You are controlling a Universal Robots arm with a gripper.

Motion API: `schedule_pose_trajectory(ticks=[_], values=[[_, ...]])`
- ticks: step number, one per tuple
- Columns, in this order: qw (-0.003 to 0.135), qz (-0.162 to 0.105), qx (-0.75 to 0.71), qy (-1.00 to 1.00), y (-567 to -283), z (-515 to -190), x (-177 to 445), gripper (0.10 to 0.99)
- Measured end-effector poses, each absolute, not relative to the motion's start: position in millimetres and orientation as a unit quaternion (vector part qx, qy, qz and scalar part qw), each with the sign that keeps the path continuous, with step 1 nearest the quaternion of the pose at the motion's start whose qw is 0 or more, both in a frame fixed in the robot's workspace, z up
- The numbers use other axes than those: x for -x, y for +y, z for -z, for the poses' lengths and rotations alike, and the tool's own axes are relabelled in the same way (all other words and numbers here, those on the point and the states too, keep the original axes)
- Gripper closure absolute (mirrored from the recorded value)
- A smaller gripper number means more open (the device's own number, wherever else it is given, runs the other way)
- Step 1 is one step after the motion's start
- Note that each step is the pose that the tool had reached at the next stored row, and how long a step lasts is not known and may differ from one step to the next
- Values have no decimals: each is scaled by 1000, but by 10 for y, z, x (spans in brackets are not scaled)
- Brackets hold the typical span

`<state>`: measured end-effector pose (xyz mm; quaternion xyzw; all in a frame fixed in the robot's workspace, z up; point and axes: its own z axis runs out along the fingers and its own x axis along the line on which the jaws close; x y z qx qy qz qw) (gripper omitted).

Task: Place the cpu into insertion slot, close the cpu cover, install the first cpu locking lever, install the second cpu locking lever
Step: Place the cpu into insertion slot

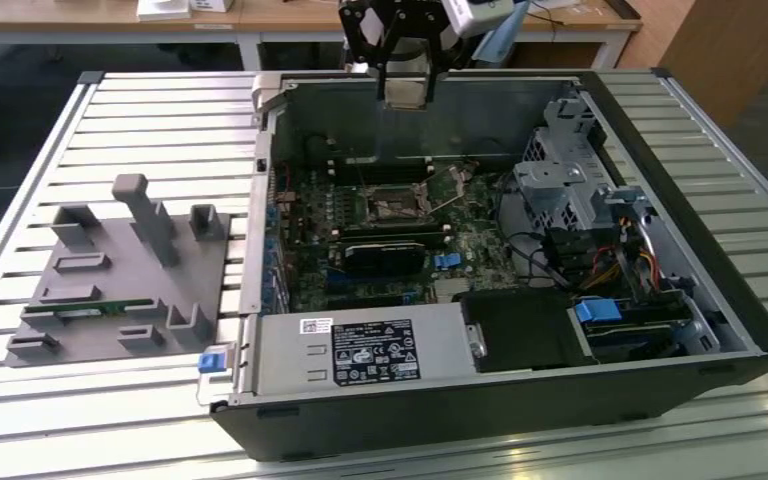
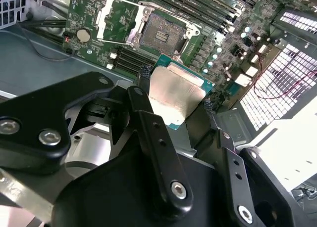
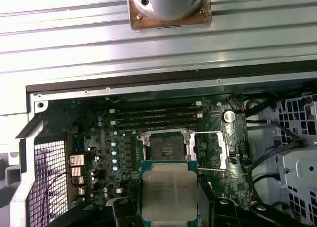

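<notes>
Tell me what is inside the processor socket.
Nothing sits in the socket: its dark floor is bare, its cover swung open beside it. The chip, clamped in the gripper, hides the board just past the socket's edge.

Claw [image 1: 404,97] aloft; clamped on cpu [image 2: 174,94]

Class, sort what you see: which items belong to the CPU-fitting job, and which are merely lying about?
Job: cpu, held in tool; insertion slot; cpu cover, open.
Lying about: grey fixture block; power supply; memory slots.

Pale slatted metal table [image 1: 157,100], wooden desk [image 1: 291,14] behind, wooden cabinet [image 1: 734,45] beside it
</notes>
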<state>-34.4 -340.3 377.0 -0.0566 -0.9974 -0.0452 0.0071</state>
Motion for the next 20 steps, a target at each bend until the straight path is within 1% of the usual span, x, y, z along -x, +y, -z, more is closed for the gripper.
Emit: schedule_pose_trajectory(ticks=[20], values=[[6, 45, 78, -996, -3403, -3770, 346, 549]])
